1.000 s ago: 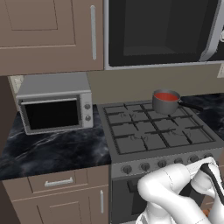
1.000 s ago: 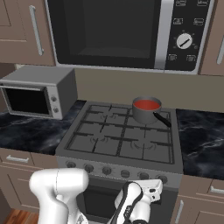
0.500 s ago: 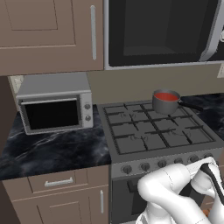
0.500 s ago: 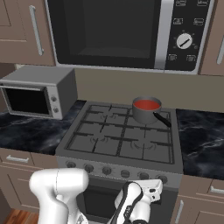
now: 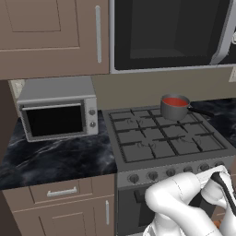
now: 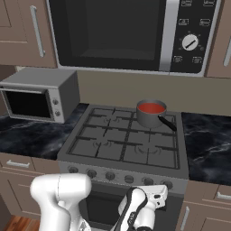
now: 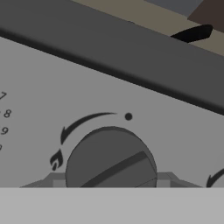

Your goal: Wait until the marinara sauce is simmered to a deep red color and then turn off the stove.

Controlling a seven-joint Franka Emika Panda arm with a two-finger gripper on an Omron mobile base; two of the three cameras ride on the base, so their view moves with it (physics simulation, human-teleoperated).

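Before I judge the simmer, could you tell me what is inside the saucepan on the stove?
The saucepan holds smooth red marinara sauce nearly to its rim; the sauce covers the pan's bottom.

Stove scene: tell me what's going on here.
A saucepan of red marinara sauce sits on a back burner of the stove, its dark handle pointing toward the front right. The white arm is folded low in front of the range, its end effector open and held up to the front panel near the right-hand knobs. The hand view looks straight at one knob, close up. Nothing is held.
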